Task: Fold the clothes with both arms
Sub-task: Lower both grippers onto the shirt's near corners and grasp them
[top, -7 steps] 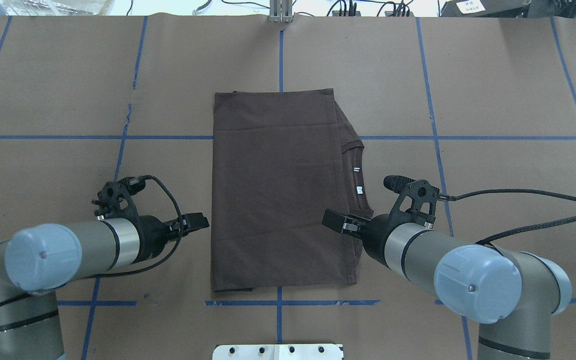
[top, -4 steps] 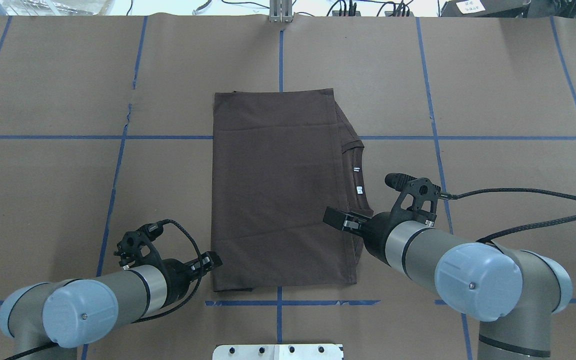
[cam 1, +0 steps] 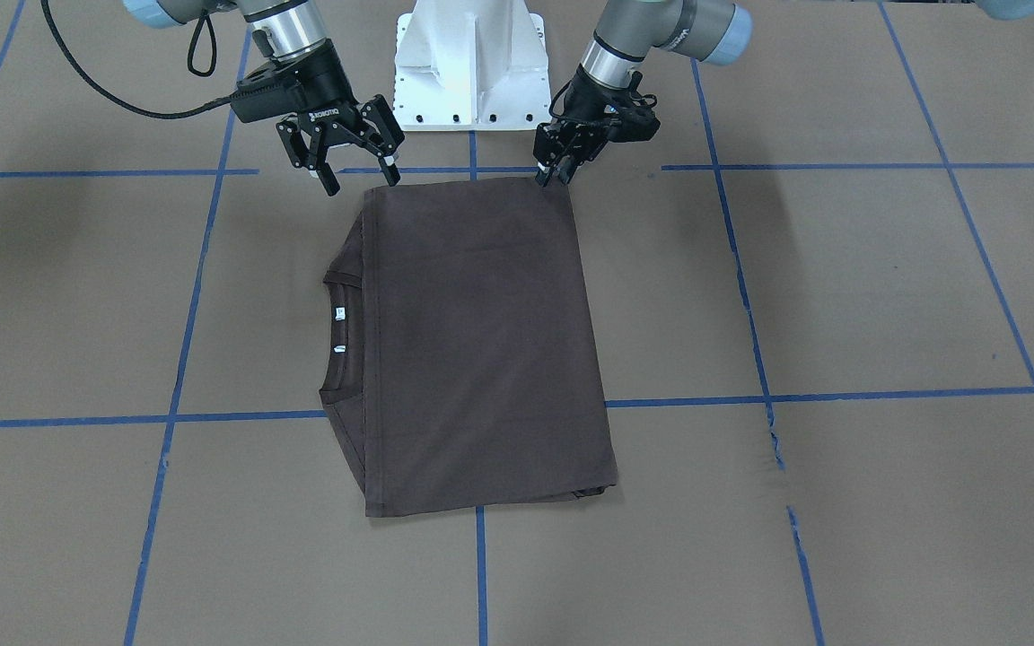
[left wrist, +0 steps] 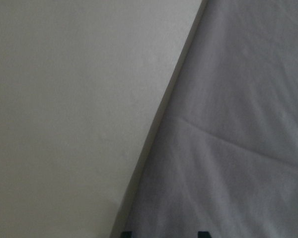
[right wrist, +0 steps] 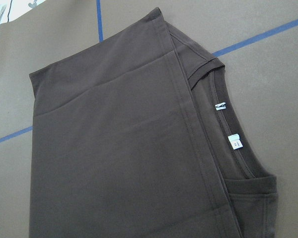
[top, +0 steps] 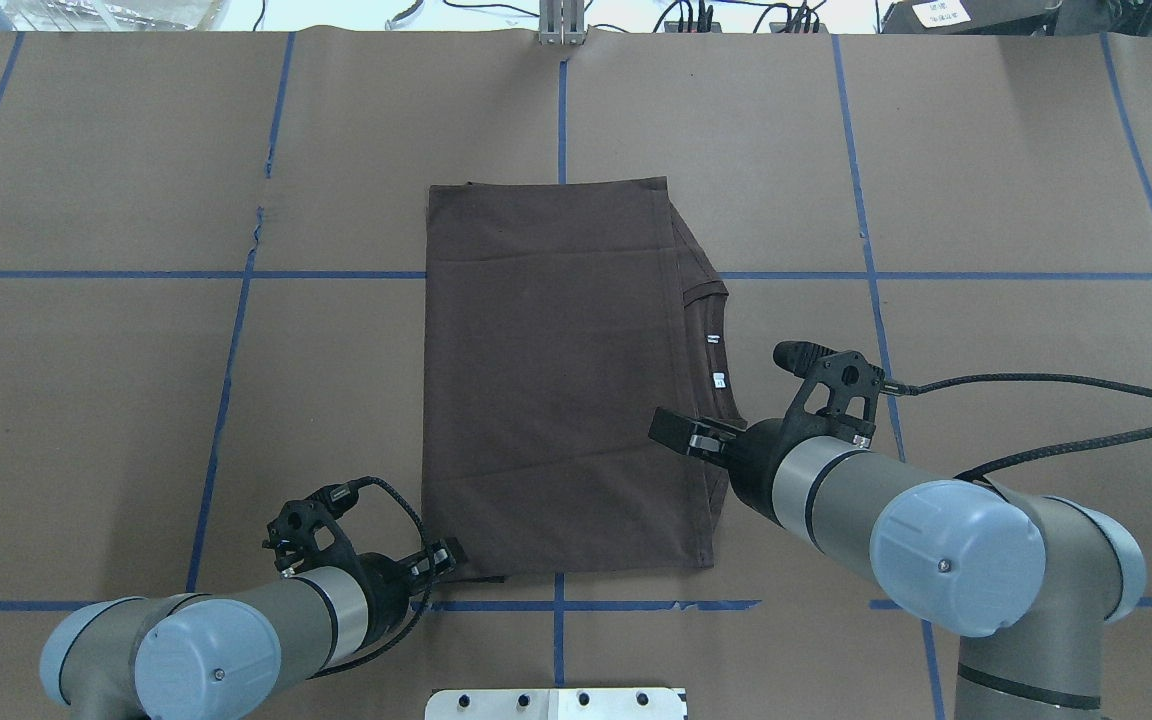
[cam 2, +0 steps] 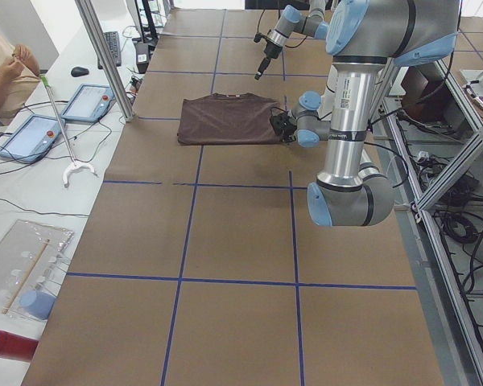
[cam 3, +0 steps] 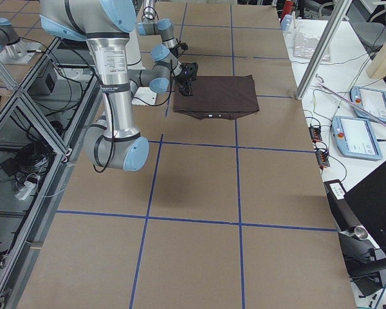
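Just one T-shirt [top: 556,380] (folded), two arms [top: 836,490].

Counter [top: 986,170] covered in brown paper, gridded with blue tape [top: 86,274]. One folded dark brown shirt [top: 546,380] lies flat near the middle as a rectangle, its collar [top: 719,355] and two white labels [right wrist: 235,141] exposed along one long side. White base [cam 1: 468,81] at the robot's edge.
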{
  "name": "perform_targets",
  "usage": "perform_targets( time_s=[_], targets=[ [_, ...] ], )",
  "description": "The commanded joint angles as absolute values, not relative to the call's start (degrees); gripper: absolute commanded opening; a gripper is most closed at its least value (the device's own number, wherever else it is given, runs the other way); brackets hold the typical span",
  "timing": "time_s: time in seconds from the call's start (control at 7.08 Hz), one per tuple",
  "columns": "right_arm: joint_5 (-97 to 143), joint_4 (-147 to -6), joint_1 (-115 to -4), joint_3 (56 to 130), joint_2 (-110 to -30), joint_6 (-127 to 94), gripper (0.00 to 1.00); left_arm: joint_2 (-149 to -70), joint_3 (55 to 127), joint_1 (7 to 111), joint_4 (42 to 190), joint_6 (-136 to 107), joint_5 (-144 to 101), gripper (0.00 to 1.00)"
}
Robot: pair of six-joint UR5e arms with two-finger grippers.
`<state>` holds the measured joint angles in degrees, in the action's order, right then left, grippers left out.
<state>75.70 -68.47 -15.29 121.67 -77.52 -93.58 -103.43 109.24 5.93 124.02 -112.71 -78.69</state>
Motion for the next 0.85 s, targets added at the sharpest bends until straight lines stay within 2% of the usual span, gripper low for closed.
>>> perform_targets(
  time_s=[0.0,0.71],
  targets=[
    [75.7,-68.5,-15.4,121.6,-77.5,-93.6,1.00,-102.7,109.6,5.9,123.9,-112.2,-78.9,0.54],
    [75.7,-68.5,-15.4,121.6,-77.5,-93.6,1.00,-102.8,109.2,5.5,123.9,-112.1,-79.0,0.54]
  ],
)
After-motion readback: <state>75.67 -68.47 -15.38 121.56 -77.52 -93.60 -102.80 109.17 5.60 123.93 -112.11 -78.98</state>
